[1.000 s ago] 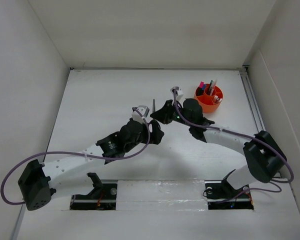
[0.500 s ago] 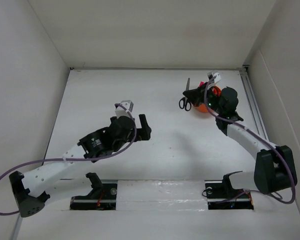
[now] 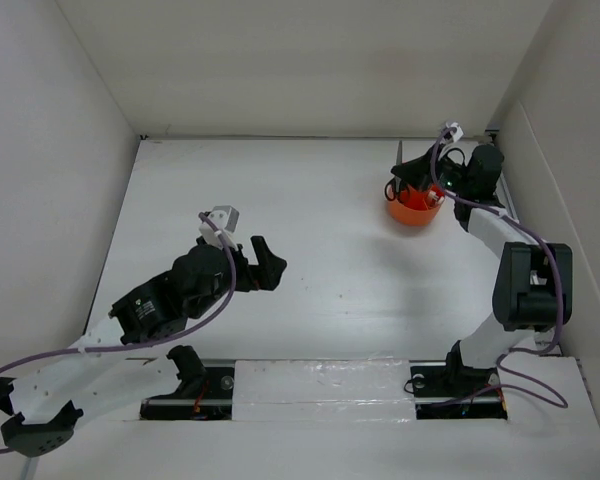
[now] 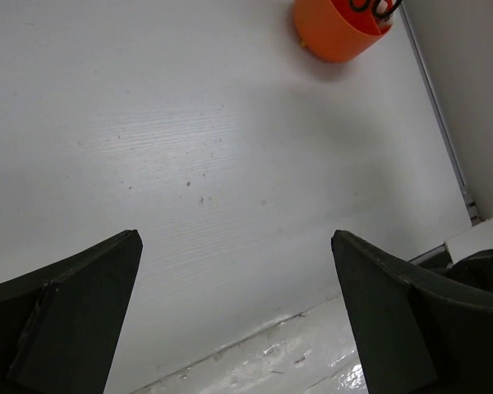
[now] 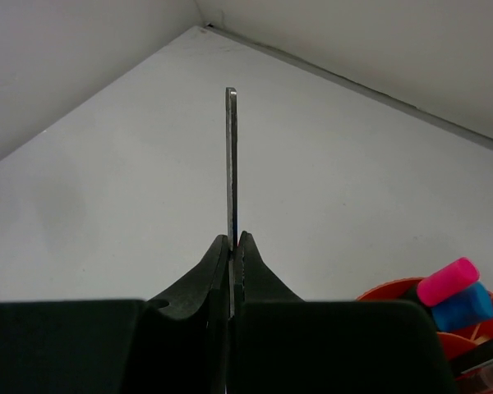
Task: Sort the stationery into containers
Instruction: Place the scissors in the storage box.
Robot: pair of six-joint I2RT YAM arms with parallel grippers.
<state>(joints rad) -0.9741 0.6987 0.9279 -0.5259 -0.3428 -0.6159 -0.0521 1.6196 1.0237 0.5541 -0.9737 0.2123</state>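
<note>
Top view: we find the left tool spread and holding nothing, over the left half of the bench. The right tool holds the scissors just above the orange pot near the far right corner.

Left wrist view: the fingers stand wide apart, and the pot lies well ahead.

Right wrist view: the fingers pinch the scissors' closed blade, which runs straight out beyond the fingertips. A pink-capped marker and a blue-capped marker stand in the pot.

scissors handles hidden in right pincer, pot cropped by edge
</note>
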